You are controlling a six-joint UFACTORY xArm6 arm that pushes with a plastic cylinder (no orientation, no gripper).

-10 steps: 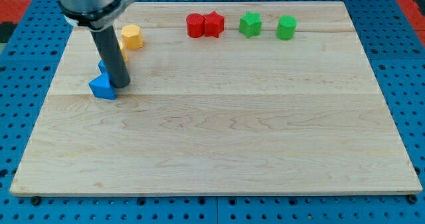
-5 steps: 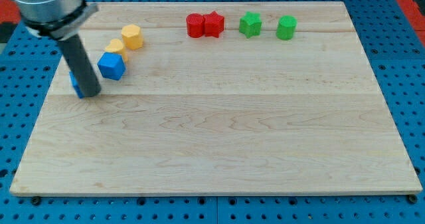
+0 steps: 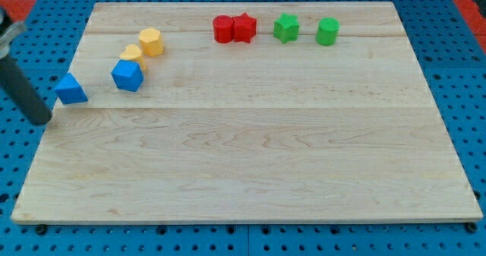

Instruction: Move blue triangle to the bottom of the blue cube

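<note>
— Blue triangle (image 3: 71,90), where's it sitting?

— Right at the view's left edge of the wooden surface (image 3: 250,150), about level with the blue cube (image 3: 127,75) and a little lower. The two are apart, with bare wood showing between them; the triangle is to the cube's left, not below it.

— And the arm?

— Only the dark rod shows, coming in from the view's left border. My tip (image 3: 41,121) is down at the surface's left edge, just below and to the left of the triangle. From where I stand there's a sliver of gap between them, so I'd say near but not touching.

— Is the hand holding anything?

— There's no hand on it to open or close, just the straight rod, and nothing is stuck to it.

— What else is up there?

— Touching the cube's upper right side is a yellow block (image 3: 133,55) whose shape I can't make out, since the cube hides part of it. Just beyond that, up and to the right, is a yellow hexagonal block (image 3: 151,41). Along the view's top sit a red cylinder (image 3: 222,29) and a red star (image 3: 244,26) pressed together, then a green star (image 3: 286,27), then a green cylinder (image 3: 327,31) a short way further right. The blue pegboard (image 3: 456,13) shows all round the surface.
</note>
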